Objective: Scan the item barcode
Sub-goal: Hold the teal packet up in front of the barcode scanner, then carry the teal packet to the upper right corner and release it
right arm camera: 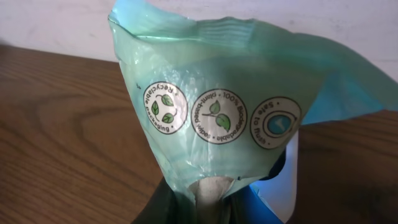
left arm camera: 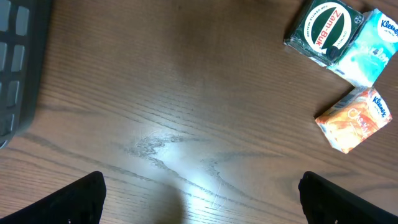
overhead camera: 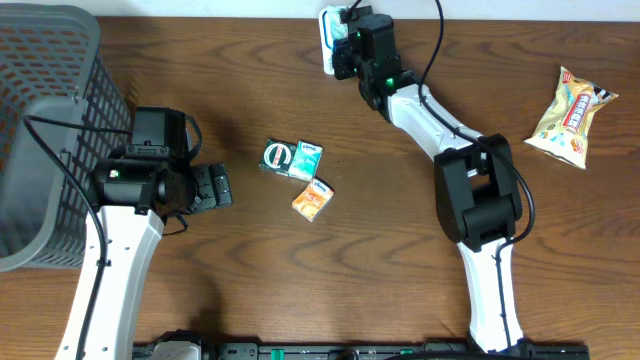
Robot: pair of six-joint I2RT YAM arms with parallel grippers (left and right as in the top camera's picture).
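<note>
step: scan in hand | right pincer [overhead camera: 352, 48] clamps green packet [right arm camera: 217, 112] just beside white scanner [overhead camera: 328, 38] | left pincer [overhead camera: 212, 187] open, idle, well apart from scanner | next: probably set packet down

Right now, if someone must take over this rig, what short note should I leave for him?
Left hand: open, empty, left of the small items.
Right hand: shut on a green wipes pack, at the far side beside a white object.
Waiting: green box, blue tissue pack, orange tissue pack; snack bag lies apart at the right.
Done: one pack picked up. Left: set it down; whether already scanned cannot be seen.
</note>
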